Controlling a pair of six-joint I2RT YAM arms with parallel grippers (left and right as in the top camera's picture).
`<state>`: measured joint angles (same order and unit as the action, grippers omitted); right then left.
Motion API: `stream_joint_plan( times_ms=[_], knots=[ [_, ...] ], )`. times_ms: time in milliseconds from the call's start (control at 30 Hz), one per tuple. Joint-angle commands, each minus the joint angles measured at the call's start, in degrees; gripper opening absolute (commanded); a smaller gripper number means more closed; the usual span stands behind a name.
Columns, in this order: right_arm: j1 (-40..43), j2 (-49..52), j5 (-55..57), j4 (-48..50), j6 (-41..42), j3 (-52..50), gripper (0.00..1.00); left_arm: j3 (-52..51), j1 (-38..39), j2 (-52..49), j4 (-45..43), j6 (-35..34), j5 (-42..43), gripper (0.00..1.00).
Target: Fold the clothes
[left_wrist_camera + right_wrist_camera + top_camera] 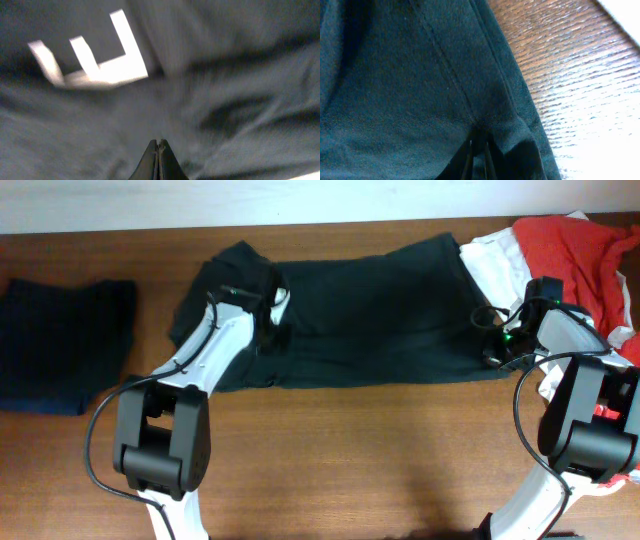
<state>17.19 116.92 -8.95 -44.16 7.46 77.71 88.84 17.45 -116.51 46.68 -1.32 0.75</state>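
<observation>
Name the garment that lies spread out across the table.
The black T-shirt in the middle; the dark garment at the left is folded, the red shirt and white garment heaped at right.

Table layout: three cloth items in a row.
T-shirt (380,310) lies spread across the table (380,450) middle, toward the rear; folded garment (65,345) well apart on its left; heap of garments (570,250) at rear right, touching its right end.
</observation>
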Motion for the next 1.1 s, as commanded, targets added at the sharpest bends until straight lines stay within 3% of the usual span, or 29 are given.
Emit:
stream_joint_plan(
  times_ms=[0, 33, 67, 267, 300, 467, 700, 767, 800, 1000, 1033, 1067],
  knots=[
    [-0.3, 3.5, 3.7, -2.1, -0.2, -3.6, 0.14, 5.0, -2.3, 0.0, 1.5, -2.0, 3.9, 0.03],
    [-0.3, 3.5, 3.7, -2.1, -0.2, -3.6, 0.14, 4.5, -2.1, -0.3, 2.4, -2.0, 6.7, 0.22],
    [-0.3, 3.5, 3.7, -2.1, -0.2, -3.6, 0.14, 3.7, -1.7, -0.7, 2.5, -2.0, 8.9, 0.27],
    [-0.3, 3.5, 3.7, -1.9, -0.2, -3.6, 0.14, 1.2, 4.2, -5.5, 2.5, -1.6, 9.3, 0.28],
    [-0.3, 3.5, 3.7, -1.9, -0.2, -3.6, 0.14, 1.2, 4.2, -5.5, 2.5, -1.6, 8.4, 0.33],
    [-0.3, 3.5, 3.7, -1.9, -0.2, -3.6, 0.14, 1.2, 4.2, -5.6, 2.4, -1.6, 0.2, 0.34],
    [-0.3, 3.5, 3.7, -1.9, -0.2, -3.6, 0.14, 1.2, 4.2, -6.6, 1.6, -1.6, 2.0, 0.34],
    [-0.3, 3.5, 3.7, -2.0, -0.2, -3.6, 0.14, 1.2, 4.2, -6.8, 0.0, -1.6, 1.7, 0.05],
    [-0.3, 3.5, 3.7, -2.1, -0.2, -3.6, 0.14, 1.2, 4.2, -6.8, -1.1, -1.7, 0.9, 0.00],
    [-0.3, 3.5, 3.7, -2.1, -0.2, -3.6, 0.14, 7.7, 1.4, -6.8, -4.7, -3.7, -6.6, 0.00],
    [-0.3, 3.5, 3.7, -2.1, -0.2, -3.6, 0.14, 8.5, 0.3, -6.8, -6.4, -4.5, -6.6, 0.07],
    [-0.3, 3.5, 3.7, -2.2, -0.2, -3.6, 0.14, 8.5, -0.4, -6.8, -6.8, -6.4, -6.5, 0.40]
  ],
)
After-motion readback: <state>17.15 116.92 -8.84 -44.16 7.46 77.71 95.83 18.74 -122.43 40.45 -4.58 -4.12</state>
